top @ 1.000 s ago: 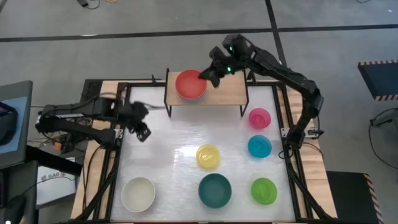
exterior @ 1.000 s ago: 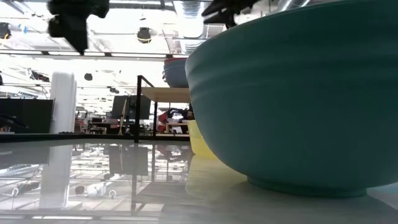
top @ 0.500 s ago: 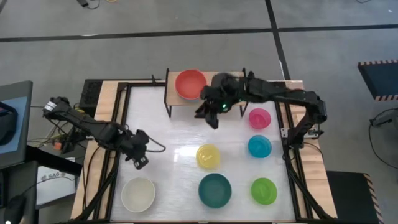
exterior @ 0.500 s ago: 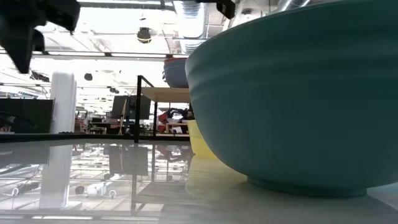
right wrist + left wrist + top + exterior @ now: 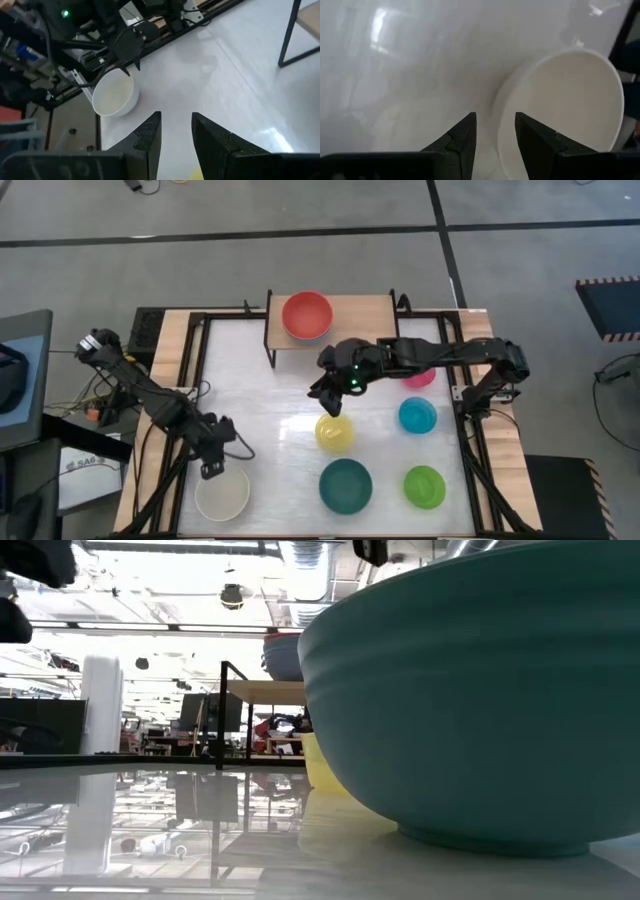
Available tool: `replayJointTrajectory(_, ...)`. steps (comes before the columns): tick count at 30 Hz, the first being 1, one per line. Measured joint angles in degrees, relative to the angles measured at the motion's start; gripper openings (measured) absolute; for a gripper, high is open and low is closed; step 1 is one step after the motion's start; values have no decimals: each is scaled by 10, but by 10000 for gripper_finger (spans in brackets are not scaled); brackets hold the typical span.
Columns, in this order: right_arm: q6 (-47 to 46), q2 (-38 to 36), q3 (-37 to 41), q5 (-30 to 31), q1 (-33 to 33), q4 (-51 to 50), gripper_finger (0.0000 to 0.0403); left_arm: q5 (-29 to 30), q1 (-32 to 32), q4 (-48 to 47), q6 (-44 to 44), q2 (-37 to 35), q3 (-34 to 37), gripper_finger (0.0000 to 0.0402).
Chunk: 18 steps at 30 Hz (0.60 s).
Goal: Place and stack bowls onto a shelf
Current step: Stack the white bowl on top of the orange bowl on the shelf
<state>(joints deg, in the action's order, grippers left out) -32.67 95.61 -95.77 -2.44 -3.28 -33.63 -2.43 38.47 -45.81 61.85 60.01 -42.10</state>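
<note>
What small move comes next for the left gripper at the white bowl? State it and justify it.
Probably lower the left gripper a little so its open fingers straddle the white bowl's near rim, then close. In the left wrist view the rim sits just ahead of the gap, and the bowl is not yet held.

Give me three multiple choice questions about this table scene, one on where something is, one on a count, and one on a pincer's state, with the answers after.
1. Where is the red bowl?
A. on the shelf
B. beside the green bowl
C. in the white bowl

2. How many bowls sit on the white table?
A. four
B. six
C. eight

3. The left pincer is:
A. shut on the white bowl
B. open at the white bowl's rim
C. over the shelf

Answers:
1 A: the red bowl rests on the shelf.
2 B: pink, cyan, yellow, teal, green and white.
3 B: the left pincer shows a gap, with the white bowl just ahead.
</note>
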Motion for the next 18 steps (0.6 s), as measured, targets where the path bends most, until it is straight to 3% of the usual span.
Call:
replayJointTrajectory(5,-41,0,0,40,-23,-1,132,18,29,5,1,0,20,118)
replayJointTrajectory(13,-89,0,0,94,-60,-20,132,-4,50,52,-6,0,64,118)
replayJointTrajectory(18,-105,0,0,103,-65,-26,132,1,53,54,-9,0,65,118)
